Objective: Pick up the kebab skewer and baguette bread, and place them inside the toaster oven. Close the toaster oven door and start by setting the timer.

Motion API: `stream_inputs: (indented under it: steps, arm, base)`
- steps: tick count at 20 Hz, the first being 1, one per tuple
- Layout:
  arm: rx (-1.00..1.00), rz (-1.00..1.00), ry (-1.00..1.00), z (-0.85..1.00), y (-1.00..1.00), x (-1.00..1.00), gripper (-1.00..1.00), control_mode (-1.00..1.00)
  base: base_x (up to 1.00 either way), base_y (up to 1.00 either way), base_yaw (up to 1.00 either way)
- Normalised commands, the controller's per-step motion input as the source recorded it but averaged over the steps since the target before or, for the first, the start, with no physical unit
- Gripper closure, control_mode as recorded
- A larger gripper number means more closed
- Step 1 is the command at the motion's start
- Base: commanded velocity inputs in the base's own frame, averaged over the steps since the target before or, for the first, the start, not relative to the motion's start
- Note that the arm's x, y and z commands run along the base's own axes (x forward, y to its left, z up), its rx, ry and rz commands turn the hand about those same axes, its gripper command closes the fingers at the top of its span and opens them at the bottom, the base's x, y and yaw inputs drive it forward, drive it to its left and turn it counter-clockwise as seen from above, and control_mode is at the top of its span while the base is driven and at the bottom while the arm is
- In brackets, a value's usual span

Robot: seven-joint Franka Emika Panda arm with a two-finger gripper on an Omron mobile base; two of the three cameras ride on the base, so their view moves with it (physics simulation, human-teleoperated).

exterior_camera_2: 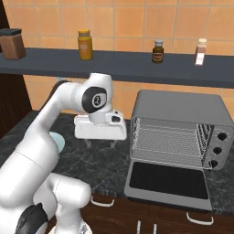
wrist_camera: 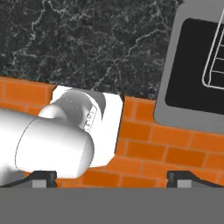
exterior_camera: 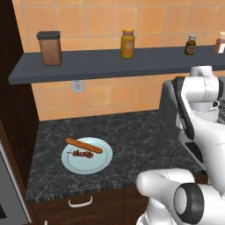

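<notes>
Left base view: a pale blue plate (exterior_camera: pixel 87 156) sits on the dark counter (exterior_camera: pixel 132 140), near its front edge and well left of the arm. On it the baguette (exterior_camera: pixel 83 146) lies slantwise, with the skewer (exterior_camera: pixel 82 154) just beside it on the near side. A shelf (exterior_camera: pixel 101 63) above carries jars.

Right base view: the toaster oven (exterior_camera_2: pixel 180 132) stands at the right of the counter, its door (exterior_camera_2: pixel 167 180) dropped flat toward the front, wire rack bare. The gripper (exterior_camera_2: pixel 99 143) hangs above the counter left of the oven, holding nothing.

Hand view: the two fingertips (wrist_camera: pixel 43 177) stand wide apart at the bottom, nothing between them. The door's dark glass (wrist_camera: pixel 199 83) fills the right side, counter stone at the top.
</notes>
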Motion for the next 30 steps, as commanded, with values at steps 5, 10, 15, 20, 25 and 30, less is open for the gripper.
stream_inputs:
  steps: [5, 10, 15, 20, 25, 30]
  arm:
    - [0.08, -0.17, -0.16, -0.04, 0.74, -0.31, -1.0, -1.0]
    - [0.0, -0.12, -0.18, 0.0, 0.98, -0.27, -1.0, -1.0]
    - [-0.01, -0.08, -0.13, 0.0, 0.89, -0.09, -1.0, -1.0]
    - [-0.05, -0.04, -0.03, 0.0, 0.89, -0.09, -1.0, -1.0]
    - [-0.06, -0.03, -0.04, 0.0, 0.84, -0.07, -1.0, -1.0]
    - [0.0, 0.0, -0.01, 0.0, 0.48, 0.0, -1.0, -1.0]
  base:
    - [0.0, 0.0, 0.0]
    - [0.0, 0.0, 0.0]
    - [0.0, 0.0, 0.0]
    - [0.0, 0.0, 0.0]
    - [0.0, 0.0, 0.0]
    - [0.0, 0.0, 0.0]
